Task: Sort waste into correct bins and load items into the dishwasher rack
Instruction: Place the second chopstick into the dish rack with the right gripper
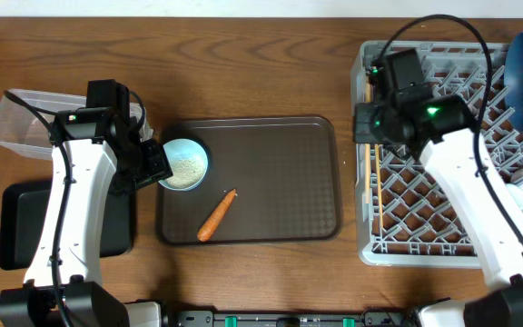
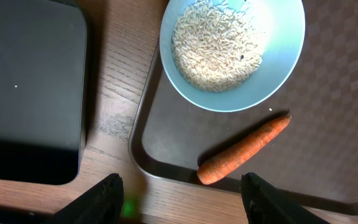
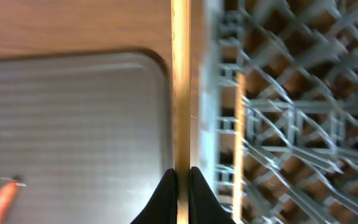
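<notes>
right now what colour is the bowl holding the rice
Light blue; the bowl shows best in the left wrist view.

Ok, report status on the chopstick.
Right claw shut on thin wooden chopstick, at left edge of grey lattice rack. Left claw open, empty, by light blue rice bowl. Nothing seen blocking.

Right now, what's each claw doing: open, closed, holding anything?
Left claw: open, holding nothing.
Right claw: closed on a wooden chopstick.
</notes>
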